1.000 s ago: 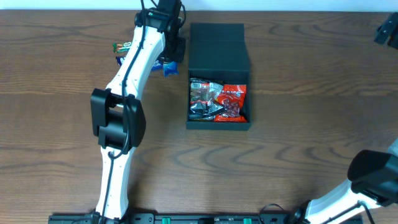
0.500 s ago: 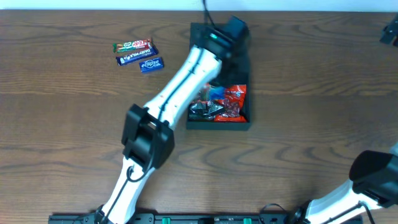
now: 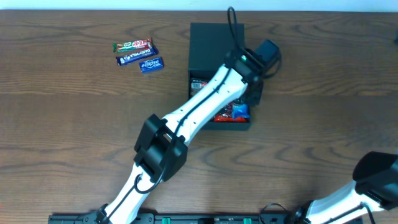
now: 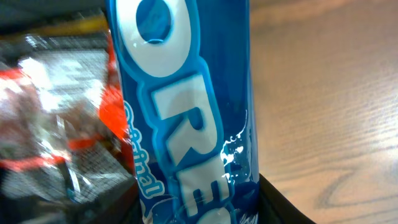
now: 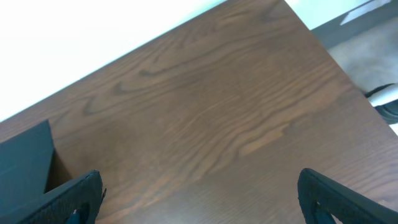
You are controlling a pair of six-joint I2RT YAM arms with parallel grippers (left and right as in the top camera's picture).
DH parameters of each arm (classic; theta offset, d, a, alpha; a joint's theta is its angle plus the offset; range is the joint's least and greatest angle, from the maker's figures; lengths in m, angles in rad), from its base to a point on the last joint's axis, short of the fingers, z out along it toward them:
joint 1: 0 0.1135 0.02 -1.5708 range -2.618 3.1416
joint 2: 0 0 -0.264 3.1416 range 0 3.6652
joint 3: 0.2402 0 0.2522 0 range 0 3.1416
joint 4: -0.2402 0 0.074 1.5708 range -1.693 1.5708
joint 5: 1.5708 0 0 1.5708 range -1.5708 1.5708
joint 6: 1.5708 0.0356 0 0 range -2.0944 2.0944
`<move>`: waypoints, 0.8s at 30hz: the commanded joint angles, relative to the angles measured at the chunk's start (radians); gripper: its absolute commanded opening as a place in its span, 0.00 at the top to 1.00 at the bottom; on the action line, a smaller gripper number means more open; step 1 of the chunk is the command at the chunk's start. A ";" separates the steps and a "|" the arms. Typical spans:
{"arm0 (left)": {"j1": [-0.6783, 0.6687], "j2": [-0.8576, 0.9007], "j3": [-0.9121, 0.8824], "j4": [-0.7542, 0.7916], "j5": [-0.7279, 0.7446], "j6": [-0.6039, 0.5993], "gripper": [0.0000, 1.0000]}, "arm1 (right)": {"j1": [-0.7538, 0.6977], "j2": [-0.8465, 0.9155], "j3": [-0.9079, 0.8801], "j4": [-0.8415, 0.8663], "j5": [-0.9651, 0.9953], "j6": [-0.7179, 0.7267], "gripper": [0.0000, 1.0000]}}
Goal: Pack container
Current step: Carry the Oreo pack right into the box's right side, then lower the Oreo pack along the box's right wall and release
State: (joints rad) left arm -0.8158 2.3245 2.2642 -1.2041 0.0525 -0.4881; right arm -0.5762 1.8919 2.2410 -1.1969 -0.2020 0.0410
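The container (image 3: 214, 38) is a dark square box with its flap lid open toward the back, at the table's middle. A red packet (image 3: 222, 117) and a silvery packet (image 3: 198, 84) lie inside, and they show blurred in the left wrist view (image 4: 50, 124). My left gripper (image 3: 250, 99) is over the box's right side, shut on a blue Oreo packet (image 3: 240, 112). The Oreo packet fills the left wrist view (image 4: 186, 112), held between the fingers (image 4: 199, 211). My right gripper (image 5: 199, 193) is open and empty, high above bare table, with a corner of the box (image 5: 25, 155) at the left.
Three snack bars lie at the back left of the table: a red-green one (image 3: 132, 45), a dark blue one (image 3: 137, 56) and a small blue one (image 3: 151, 65). The right arm's base (image 3: 373, 180) is at the front right corner.
My left arm has swung from beside the snack bars at the left across to the box's right side, carrying the blue Oreo packet. The right arm has barely moved.
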 commanded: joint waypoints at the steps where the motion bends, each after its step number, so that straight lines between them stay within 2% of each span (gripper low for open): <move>1: -0.005 -0.041 -0.024 -0.036 -0.011 -0.092 0.91 | -0.021 0.009 -0.006 0.002 -0.043 0.004 0.01; 3: -0.006 -0.041 -0.034 -0.060 -0.007 -0.130 0.94 | -0.023 0.009 -0.006 0.003 -0.043 0.007 0.01; 12: -0.025 -0.041 -0.077 -0.050 -0.004 -0.216 0.92 | -0.023 0.009 -0.006 0.002 -0.083 0.014 0.01; 24: -0.026 -0.041 -0.102 0.046 -0.089 -0.184 0.94 | -0.023 0.009 -0.006 0.002 -0.094 0.014 0.01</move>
State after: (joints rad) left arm -0.8406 2.3245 2.1658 -1.1580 0.0120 -0.6804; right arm -0.5911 1.8919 2.2410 -1.1950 -0.2813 0.0418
